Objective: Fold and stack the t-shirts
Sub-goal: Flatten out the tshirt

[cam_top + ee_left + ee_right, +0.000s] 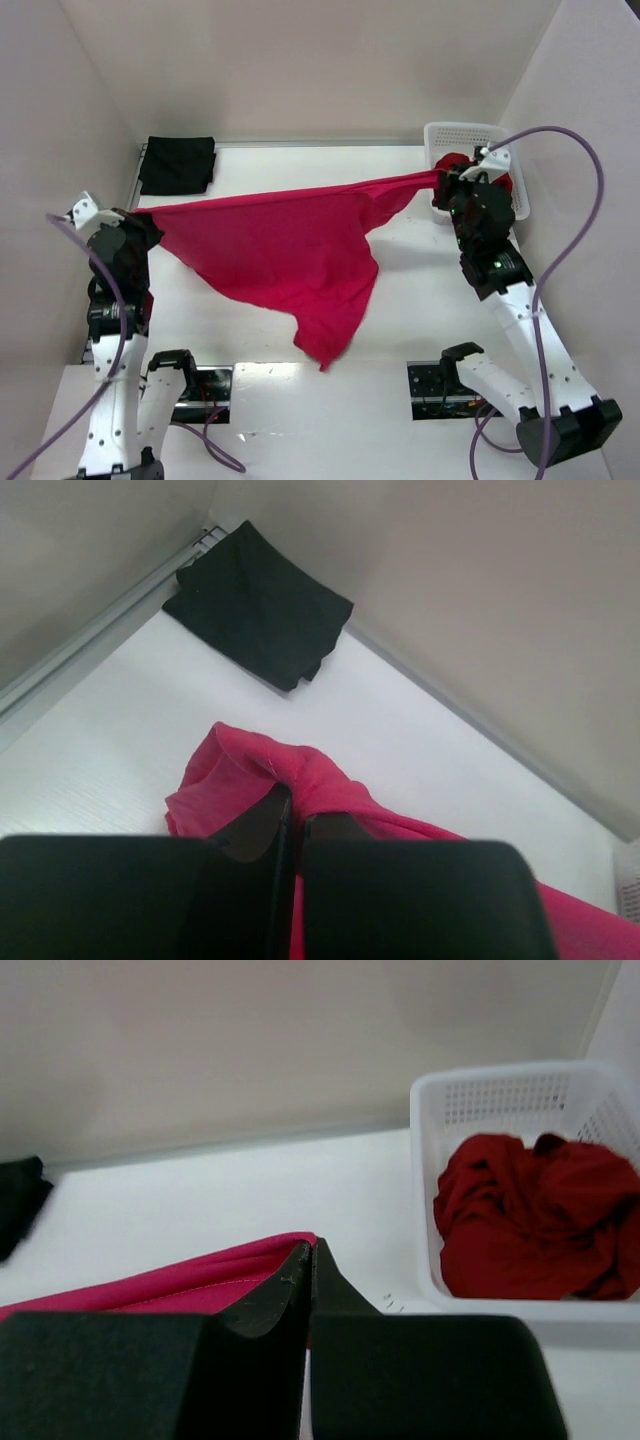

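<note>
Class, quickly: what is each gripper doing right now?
Left gripper: shut on one end of the crimson-pink cloth t-shirt.
Right gripper: shut on the same t-shirt's other end.

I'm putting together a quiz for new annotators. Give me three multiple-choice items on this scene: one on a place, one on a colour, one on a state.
1. Where on the table is the black shirt?
A. near edge
B. far left corner
C. right side, middle

2. The basket holds a crumpled shirt of what colour?
A. dark red
B. black
C. white

3. How is the pink shirt held?
A. lying flat, untouched
B. draped over the basket
C. stretched between the left gripper and the right gripper, both shut on it

Answers:
1. B: it lies where the back and left walls meet.
2. A: dark red cloth fills the white basket.
3. C: each wrist view shows closed fingers pinching pink cloth, and the top view shows it spanning arm to arm.
</note>
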You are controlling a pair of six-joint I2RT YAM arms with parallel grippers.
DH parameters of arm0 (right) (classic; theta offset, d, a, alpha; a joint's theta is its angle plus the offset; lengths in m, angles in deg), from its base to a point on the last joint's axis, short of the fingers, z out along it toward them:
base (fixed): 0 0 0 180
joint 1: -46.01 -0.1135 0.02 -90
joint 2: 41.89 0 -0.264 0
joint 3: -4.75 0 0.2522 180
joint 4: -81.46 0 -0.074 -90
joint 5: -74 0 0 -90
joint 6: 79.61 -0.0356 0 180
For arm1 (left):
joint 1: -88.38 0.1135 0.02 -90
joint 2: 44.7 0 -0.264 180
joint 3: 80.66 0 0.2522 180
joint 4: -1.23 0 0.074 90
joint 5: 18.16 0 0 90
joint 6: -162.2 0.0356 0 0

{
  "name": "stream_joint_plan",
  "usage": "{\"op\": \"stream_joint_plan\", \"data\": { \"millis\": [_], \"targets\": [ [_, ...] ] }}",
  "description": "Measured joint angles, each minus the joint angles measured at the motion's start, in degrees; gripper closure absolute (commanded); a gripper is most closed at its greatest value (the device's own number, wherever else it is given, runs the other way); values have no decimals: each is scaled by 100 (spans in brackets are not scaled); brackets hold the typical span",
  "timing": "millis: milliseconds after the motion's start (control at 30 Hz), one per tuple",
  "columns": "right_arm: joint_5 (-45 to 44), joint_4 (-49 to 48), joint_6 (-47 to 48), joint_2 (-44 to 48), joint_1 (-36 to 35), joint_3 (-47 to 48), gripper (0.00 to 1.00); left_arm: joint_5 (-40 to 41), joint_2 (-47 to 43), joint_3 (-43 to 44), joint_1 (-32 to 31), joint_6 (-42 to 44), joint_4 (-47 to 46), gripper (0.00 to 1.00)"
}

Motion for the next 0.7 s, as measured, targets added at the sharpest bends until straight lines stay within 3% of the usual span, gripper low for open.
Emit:
{"op": "stream_joint_plan", "data": {
  "millis": [167, 367, 700],
  "targets": [
    [-94, -160, -61, -426, -4, -111, 100, -109, 544, -81, -4, 310, -592, 100],
    [-166, -275, -35, -302, -4, 243, 100, -280, 492, 184, -11, 752, -977, 100],
    [-72, -142, -15, 1353, -7, 916, 100, -739, -1364, 992, -13, 850, -435, 100]
  ]
}}
